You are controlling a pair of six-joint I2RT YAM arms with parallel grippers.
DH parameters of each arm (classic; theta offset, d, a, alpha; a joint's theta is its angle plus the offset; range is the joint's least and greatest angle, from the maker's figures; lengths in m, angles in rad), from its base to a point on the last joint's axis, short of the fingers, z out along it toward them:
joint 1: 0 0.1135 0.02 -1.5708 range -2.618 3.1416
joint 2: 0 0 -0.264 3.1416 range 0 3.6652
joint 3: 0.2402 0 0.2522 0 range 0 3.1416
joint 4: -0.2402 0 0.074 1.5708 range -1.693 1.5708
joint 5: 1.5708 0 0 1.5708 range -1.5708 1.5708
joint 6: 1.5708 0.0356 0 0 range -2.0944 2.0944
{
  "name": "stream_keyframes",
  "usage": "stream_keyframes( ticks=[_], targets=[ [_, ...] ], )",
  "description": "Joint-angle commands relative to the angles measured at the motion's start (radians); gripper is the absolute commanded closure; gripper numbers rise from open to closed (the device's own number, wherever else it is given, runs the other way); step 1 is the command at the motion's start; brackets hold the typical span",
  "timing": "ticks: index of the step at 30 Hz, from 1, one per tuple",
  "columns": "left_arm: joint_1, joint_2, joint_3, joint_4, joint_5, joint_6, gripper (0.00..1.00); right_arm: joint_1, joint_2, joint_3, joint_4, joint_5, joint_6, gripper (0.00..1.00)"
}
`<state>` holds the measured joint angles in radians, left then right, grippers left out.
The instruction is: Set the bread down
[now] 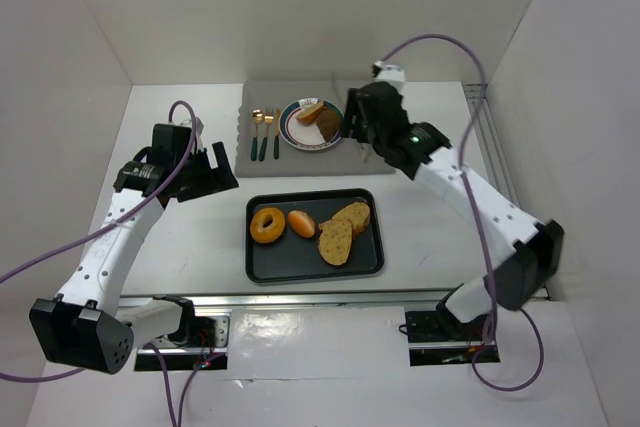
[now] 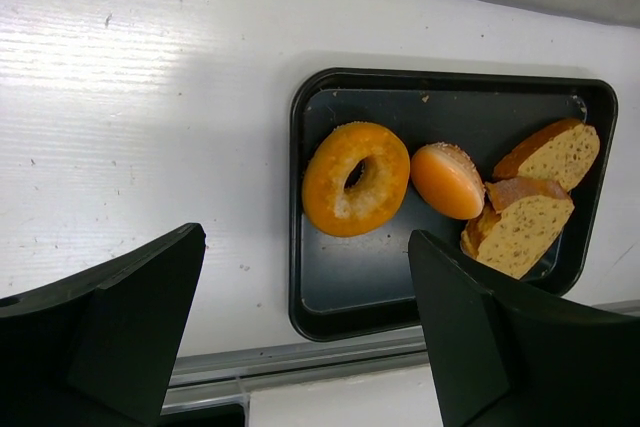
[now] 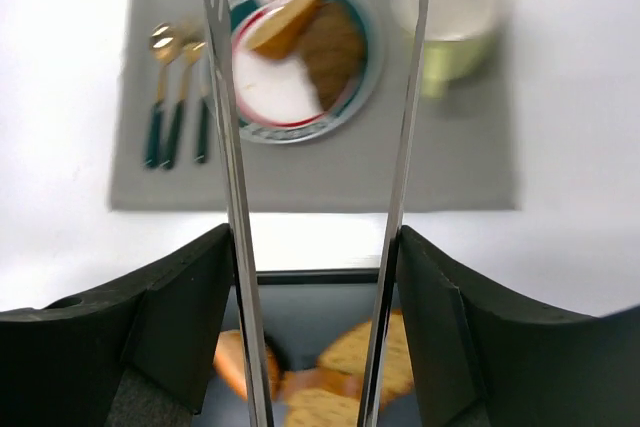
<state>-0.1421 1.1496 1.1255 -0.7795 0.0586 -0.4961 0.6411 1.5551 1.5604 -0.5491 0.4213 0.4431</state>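
Two bread pieces, a pale slice (image 3: pixel 285 19) and a darker one (image 3: pixel 330 52), lie on the round plate (image 1: pixel 298 137) on the grey placemat. More bread sits in the black tray (image 1: pixel 262 269): a bagel (image 1: pixel 267 224), a bun (image 1: pixel 301 223) and two seeded slices (image 1: pixel 335 240). My right gripper (image 3: pixel 318 247) hovers above the plate's right side (image 1: pixel 358 127), holding metal tongs (image 3: pixel 228 147). The tongs' arms stand apart with nothing between them. Left of the tray, my left gripper (image 1: pixel 215 172) is open and empty, and its wrist view shows the bagel (image 2: pixel 356 179) and bun (image 2: pixel 447 180).
A spoon, fork and knife with dark handles (image 1: pixel 265 132) lie left of the plate on the placemat (image 1: pixel 260 162). A green and white mug (image 3: pixel 450 17) stands right of the plate, hidden by the right arm in the top view. White walls enclose the table.
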Motion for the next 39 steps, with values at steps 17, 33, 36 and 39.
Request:
stream_keyframes(
  ticks=[17, 33, 36, 39],
  targets=[
    [-0.004, 0.012, 0.039, 0.026, 0.066, 0.033, 0.04, -0.468, 0.123, -0.418, 0.429, 0.063, -0.003, 0.27],
    [-0.004, 0.012, 0.082, -0.001, 0.047, 0.031, 0.03, -0.495, 0.039, -0.419, 0.316, 0.076, 0.085, 0.01],
    [-0.004, 0.012, 0.091, -0.001, 0.047, 0.031, 0.03, -0.495, -0.045, -0.419, 0.229, 0.097, 0.085, 0.01],
    [-0.004, 0.012, 0.102, -0.001, 0.047, 0.031, 0.02, -0.495, -0.111, -0.445, 0.161, 0.125, 0.085, 0.01]
  ],
)
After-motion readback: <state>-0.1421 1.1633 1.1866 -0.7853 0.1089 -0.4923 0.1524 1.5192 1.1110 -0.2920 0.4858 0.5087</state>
